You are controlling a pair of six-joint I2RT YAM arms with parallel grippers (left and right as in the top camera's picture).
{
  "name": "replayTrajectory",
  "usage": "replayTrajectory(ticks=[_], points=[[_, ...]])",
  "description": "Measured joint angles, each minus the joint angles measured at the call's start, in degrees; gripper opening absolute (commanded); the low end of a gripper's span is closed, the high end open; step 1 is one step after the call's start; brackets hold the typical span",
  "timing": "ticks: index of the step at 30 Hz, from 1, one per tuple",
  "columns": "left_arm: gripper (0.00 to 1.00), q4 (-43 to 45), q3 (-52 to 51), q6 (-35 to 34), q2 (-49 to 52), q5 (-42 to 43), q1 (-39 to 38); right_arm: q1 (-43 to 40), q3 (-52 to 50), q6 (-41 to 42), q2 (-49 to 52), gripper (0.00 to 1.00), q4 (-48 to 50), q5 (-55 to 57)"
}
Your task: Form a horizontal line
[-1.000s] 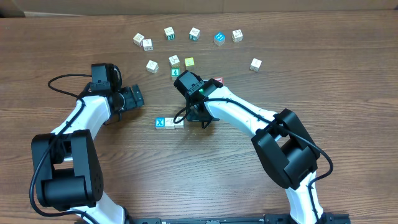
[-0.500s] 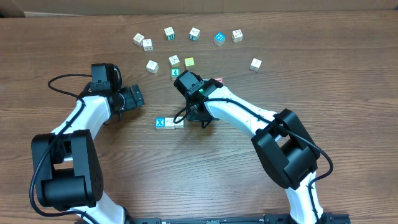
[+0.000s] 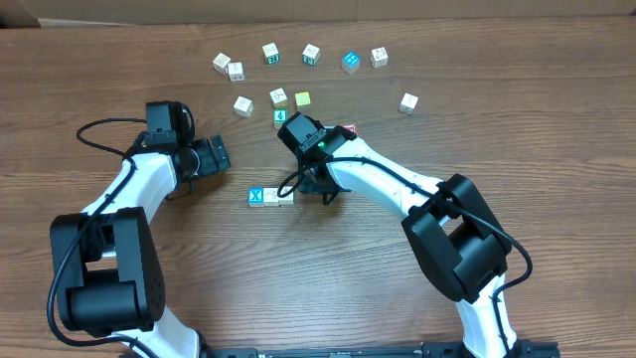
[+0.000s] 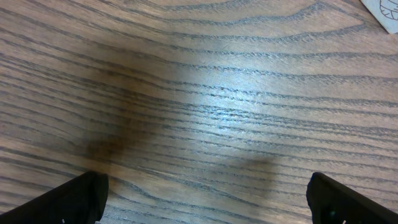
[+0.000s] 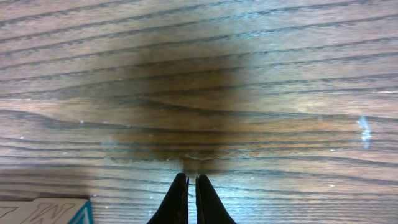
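A short row lies on the table in the overhead view: a blue cube with a white X (image 3: pixel 255 197) with pale cream cubes (image 3: pixel 278 196) touching its right side. My right gripper (image 3: pixel 323 191) sits just right of the row's end, shut on nothing. In the right wrist view its fingertips (image 5: pixel 191 198) are pressed together over bare wood, and a cream-topped cube with a teal edge (image 5: pixel 43 211) shows at the bottom left corner. My left gripper (image 3: pixel 212 156) stands wide open up and left of the row, with only wood between its fingers (image 4: pixel 208 199).
Several loose letter cubes are scattered along the back, among them a green "4" cube (image 3: pixel 280 116), a yellow-green cube (image 3: pixel 302 99), a red-faced cube (image 3: pixel 350 130) beside my right arm and a lone cream cube (image 3: pixel 408 101). A cube corner (image 4: pixel 385 12) shows in the left wrist view.
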Motion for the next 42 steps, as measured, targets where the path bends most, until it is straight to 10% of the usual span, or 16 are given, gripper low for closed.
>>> replayTrajectory(ticks=[25, 42], points=[[0.99, 0.0, 0.0, 0.0, 0.0, 0.0, 0.0, 0.0, 1.9, -3.7, -0.4, 0.04, -4.3, 1.8], [1.0, 0.0, 0.0, 0.0, 0.0, 0.0, 0.0, -0.3, 42.2, -10.9, -0.9, 0.03, -28.5, -0.9]])
